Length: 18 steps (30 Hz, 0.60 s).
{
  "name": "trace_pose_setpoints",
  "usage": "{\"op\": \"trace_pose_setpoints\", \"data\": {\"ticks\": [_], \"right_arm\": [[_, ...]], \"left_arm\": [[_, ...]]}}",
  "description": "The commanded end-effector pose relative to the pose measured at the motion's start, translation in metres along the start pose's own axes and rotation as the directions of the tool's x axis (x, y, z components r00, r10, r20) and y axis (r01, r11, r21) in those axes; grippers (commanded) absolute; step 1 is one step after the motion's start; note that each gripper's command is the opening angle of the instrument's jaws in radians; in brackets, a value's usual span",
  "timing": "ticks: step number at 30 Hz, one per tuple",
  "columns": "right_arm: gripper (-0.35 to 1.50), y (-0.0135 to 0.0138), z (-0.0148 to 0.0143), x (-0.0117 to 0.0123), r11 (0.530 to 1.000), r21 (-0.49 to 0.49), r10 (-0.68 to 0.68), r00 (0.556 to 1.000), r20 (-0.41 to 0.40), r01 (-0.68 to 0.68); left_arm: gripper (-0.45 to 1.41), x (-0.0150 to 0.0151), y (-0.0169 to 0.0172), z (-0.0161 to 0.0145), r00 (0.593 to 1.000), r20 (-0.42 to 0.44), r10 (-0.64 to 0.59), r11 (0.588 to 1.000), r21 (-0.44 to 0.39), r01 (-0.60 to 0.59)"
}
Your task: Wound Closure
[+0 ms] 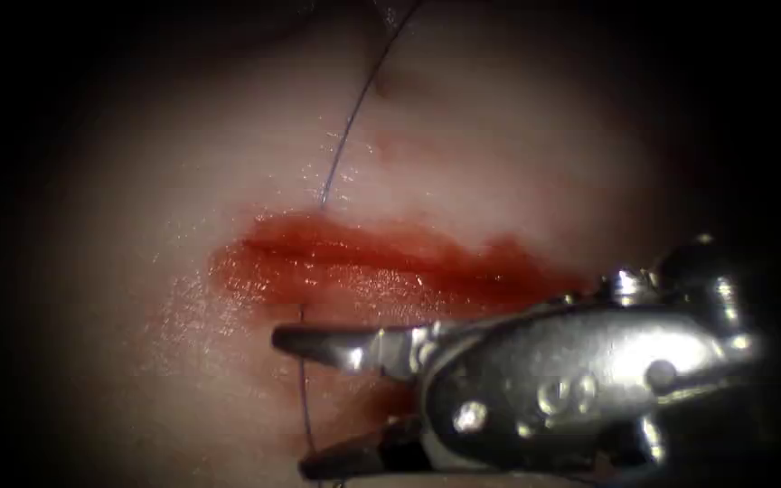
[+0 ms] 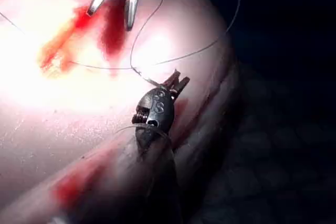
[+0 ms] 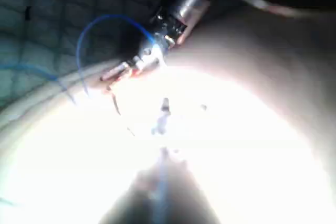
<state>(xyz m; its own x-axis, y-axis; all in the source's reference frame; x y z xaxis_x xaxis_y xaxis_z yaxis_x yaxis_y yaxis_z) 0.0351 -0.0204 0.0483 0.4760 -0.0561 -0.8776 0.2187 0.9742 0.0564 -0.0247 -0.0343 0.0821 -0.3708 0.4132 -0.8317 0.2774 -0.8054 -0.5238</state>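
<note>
The tissue (image 1: 183,181) carries a cut (image 1: 363,262) wet with red fluid. Thread (image 1: 345,126) runs down from the far side into the cut, and a second stretch of thread (image 1: 304,398) leaves its near edge. My right tool (image 1: 323,402) comes in from the right over the near side, jaws open, with that thread passing between them, held by nothing. The right tool (image 2: 114,1) stands open beside the cut. My left tool (image 2: 177,81) sits off the tissue's edge, shut on what looks like the needle (image 2: 148,78), out of the tissue. Where along its curve is unclear.
Loose thread (image 2: 210,43) loops over the tissue's edge beside the left tool (image 3: 118,71). A blue loop of thread (image 3: 100,24) arches over the dark mat beyond the tissue. Red fluid (image 2: 68,187) streaks the tissue's side.
</note>
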Motion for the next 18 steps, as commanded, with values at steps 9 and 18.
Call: {"op": "trace_pose_setpoints", "data": {"ticks": [9, 18], "right_arm": [[0.84, 0.0014, -0.0030, -0.0027, 0.997, -0.069, 0.019, 1.000, -0.018, -0.020], [0.78, 0.0025, -0.0052, -0.0032, 0.989, -0.140, 0.043, 0.999, -0.023, -0.046]], "left_arm": [[-0.45, -0.0006, -0.0024, -0.0090, 0.997, 0.026, -0.067, 0.985, 0.159, 0.062], [-0.45, -0.0012, -0.0076, -0.0144, 0.978, 0.153, -0.142, 0.960, 0.263, 0.098]]}}
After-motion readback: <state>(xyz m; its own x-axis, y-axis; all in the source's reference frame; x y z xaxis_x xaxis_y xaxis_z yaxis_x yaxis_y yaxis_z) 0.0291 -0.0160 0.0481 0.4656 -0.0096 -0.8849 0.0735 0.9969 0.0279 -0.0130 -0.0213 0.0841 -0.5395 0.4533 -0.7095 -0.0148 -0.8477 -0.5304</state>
